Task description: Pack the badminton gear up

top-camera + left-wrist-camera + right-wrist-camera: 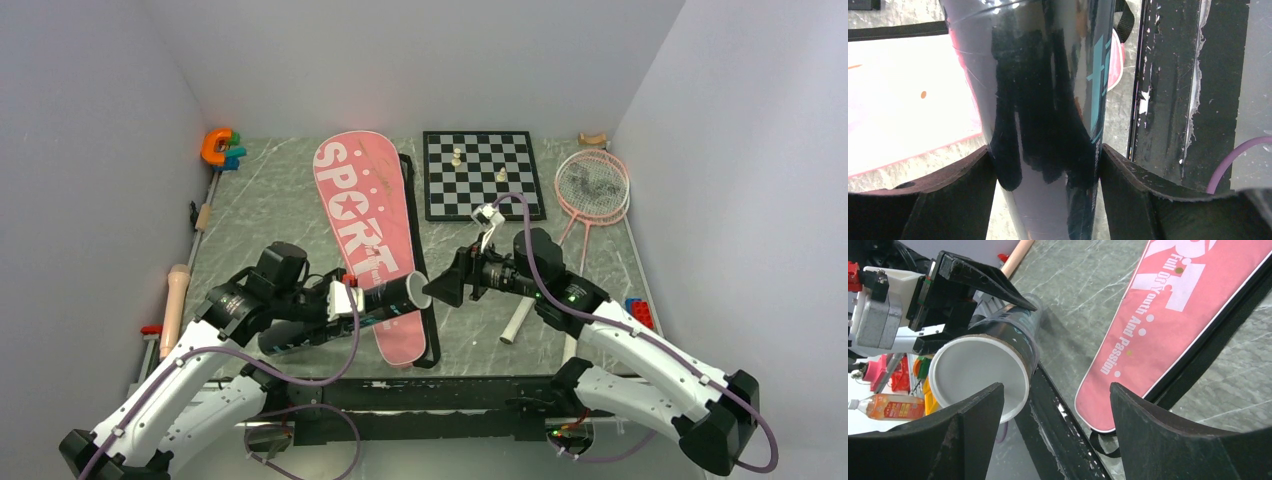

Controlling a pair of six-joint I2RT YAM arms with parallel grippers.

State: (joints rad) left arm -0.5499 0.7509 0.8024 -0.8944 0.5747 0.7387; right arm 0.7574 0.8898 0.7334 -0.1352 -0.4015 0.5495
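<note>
Top camera looks down from above and behind — close wrist views both catch the black tube [1013,329].

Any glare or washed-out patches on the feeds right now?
Left wrist: the glossy long black tube carries streaky reflections, and the pink SPORT bag beside it is blown out almost white. Right wrist: crisp, bag lettering readable. Top: evenly lit.

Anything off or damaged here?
Only wear: the black strip beside the near end of the bag is scuffed, with white scratches and flaking along it. Nothing looks spilled or askew.
</note>
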